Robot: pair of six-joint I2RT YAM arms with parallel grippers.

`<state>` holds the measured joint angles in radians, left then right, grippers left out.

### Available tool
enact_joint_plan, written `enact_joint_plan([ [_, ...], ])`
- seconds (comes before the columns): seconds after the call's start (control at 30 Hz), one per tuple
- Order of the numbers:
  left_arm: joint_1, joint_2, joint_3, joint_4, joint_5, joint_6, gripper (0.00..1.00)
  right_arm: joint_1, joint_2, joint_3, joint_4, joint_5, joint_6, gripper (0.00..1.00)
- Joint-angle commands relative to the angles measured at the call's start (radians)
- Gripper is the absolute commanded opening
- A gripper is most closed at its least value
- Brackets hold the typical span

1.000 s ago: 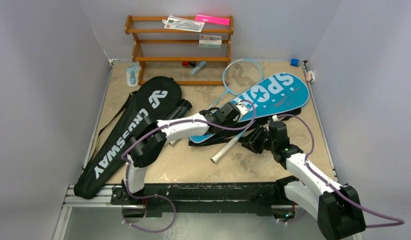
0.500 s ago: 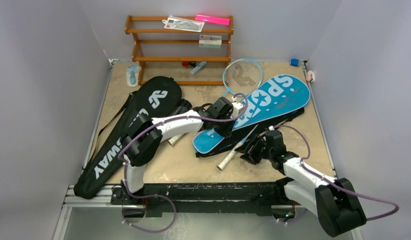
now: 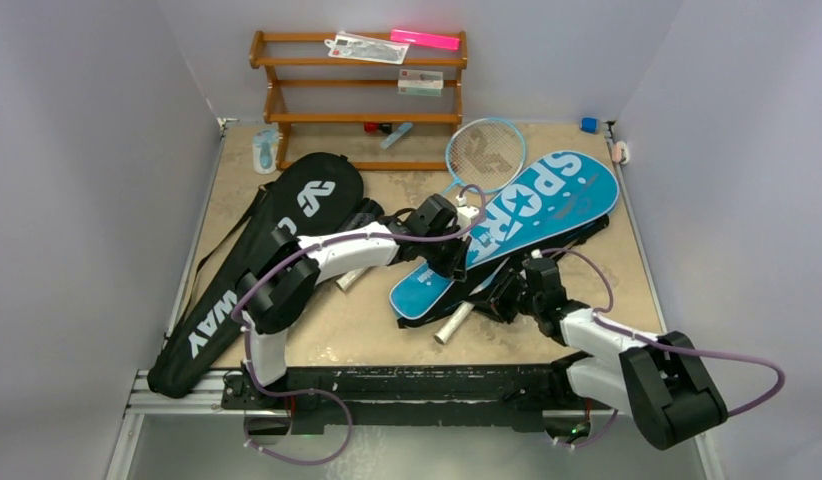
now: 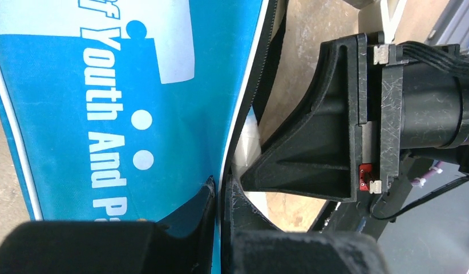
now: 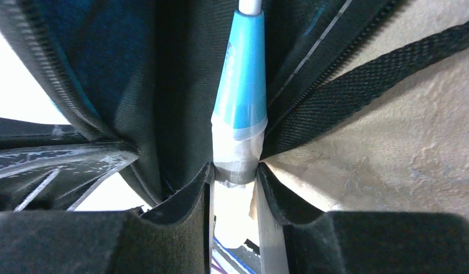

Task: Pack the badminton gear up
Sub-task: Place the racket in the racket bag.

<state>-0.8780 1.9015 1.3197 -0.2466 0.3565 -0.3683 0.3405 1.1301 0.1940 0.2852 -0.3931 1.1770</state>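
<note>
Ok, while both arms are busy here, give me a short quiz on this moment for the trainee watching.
1. True or false: the left gripper is shut on the edge of the blue "SPORT" cover.
2. Short answer: what lies with its head bare between the wooden rack and the blue "SPORT" cover?
3. Pick one. The right gripper is closed on:
A. nothing
B. the racket handle sticking out of the blue "SPORT" cover
C. a shelf of the wooden rack

Key: 1 true; 2 the light-blue racket; 3 B.
</note>
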Motion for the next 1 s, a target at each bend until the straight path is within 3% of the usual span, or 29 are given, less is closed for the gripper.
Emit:
enact_joint_plan([
  [0.0,0.001,-0.07,-0.011,0.052,0.074,-0.032,0.0,0.005,-0.061,0.038,0.009,0.004,0.015,0.23],
  [0.23,0.0,-0.114,-0.06,0.079,0.111,-0.061,0.0,0.005,-0.09,0.08,-0.025,0.043,0.005,0.21],
  [0.43,0.001,-0.142,-0.11,0.169,0.22,-0.12,0.0,0.005,-0.05,0.091,0.049,0.016,0.025,0.21],
  [0.67,0.001,-0.146,-0.119,0.1,0.168,-0.065,0.0,0.005,-0.096,0.124,-0.001,0.018,0.01,0.21],
  [0.97,-0.005,-0.164,-0.212,0.432,0.435,-0.266,0.0,0.005,-0.135,0.099,0.1,0.098,0.019,0.21],
])
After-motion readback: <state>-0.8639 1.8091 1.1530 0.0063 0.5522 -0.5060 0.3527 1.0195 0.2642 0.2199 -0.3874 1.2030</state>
